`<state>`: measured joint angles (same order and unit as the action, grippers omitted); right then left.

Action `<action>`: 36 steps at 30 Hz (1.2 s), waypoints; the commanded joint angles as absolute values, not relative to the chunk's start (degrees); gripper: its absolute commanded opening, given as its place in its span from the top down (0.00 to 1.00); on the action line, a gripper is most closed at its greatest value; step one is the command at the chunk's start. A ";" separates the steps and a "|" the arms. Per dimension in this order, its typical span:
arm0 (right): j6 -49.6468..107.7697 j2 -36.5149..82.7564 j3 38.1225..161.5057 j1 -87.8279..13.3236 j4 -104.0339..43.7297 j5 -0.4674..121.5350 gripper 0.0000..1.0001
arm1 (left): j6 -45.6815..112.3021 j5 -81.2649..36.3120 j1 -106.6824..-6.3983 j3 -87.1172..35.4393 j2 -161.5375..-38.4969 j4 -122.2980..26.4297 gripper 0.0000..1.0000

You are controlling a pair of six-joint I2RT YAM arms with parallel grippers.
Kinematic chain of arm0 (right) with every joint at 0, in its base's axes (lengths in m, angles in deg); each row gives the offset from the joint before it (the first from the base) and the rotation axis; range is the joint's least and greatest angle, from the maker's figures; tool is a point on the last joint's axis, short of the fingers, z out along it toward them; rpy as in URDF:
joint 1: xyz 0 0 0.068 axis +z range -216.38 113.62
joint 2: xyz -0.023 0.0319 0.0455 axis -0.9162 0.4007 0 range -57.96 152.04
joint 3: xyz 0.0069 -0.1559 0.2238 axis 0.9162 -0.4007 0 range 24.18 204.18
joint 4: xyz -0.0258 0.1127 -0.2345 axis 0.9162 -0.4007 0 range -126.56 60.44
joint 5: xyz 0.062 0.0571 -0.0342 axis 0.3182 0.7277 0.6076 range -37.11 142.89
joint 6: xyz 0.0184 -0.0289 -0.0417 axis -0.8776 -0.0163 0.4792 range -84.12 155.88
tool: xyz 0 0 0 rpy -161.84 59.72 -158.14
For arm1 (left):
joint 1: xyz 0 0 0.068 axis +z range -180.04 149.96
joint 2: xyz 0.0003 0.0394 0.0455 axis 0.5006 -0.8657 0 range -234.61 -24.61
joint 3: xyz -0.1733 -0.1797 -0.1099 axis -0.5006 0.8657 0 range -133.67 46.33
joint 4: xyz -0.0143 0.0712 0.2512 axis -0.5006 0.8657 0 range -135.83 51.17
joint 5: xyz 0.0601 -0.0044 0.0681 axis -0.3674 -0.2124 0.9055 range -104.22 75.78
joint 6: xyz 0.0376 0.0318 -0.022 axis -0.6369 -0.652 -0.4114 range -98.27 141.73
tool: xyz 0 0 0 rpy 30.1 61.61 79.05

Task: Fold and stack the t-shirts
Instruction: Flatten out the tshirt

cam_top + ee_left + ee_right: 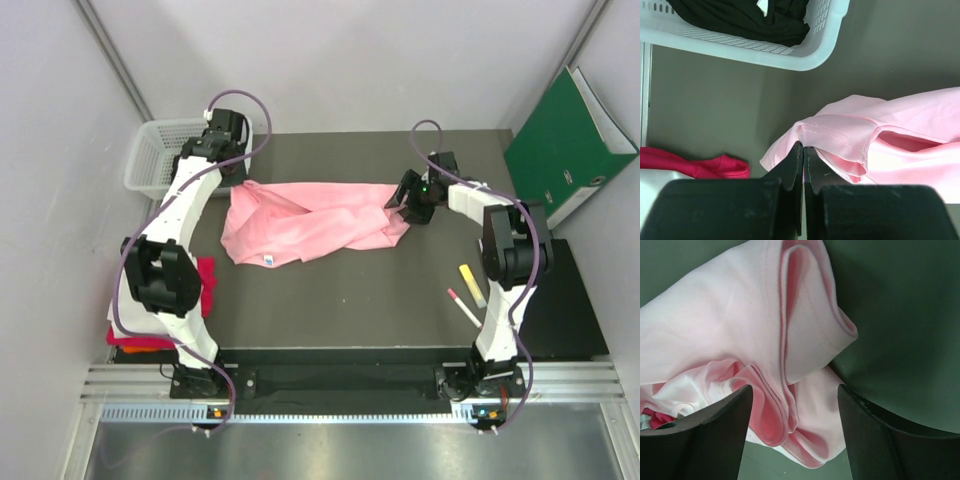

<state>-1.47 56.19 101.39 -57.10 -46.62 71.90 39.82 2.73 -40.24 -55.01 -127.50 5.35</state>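
The crumpled light pink cotton t-shirt (310,225) is pinched at its hem by the clenched left gripper (803,150); its folds are straddled by the spread right gripper (795,395). It is stretched from 9 to 3 o'clock across the dark grey tabletop (350,300).

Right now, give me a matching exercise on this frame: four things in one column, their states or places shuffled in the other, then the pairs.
1 left gripper
2 right gripper
3 black t-shirt
4 green binder

A in the white basket
B open, straddling folds of the pink t-shirt
C off the table's far right corner
D shut on the pink t-shirt's hem

Pairs: 1-D, 2-B, 3-A, 4-C
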 commanded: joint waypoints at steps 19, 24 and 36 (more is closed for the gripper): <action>-8.77 56.73 97.66 -56.28 -36.41 79.88 0.53 | 40.45 0.11 -40.15 -52.55 -126.83 3.04 1.00; -9.91 57.97 97.66 -55.13 -33.09 81.54 0.97 | 40.01 0.29 -40.15 -52.46 -126.83 3.39 1.00; -7.54 46.72 101.60 -55.04 -33.16 76.27 1.00 | 39.75 2.04 -40.15 -52.90 -126.21 3.65 1.00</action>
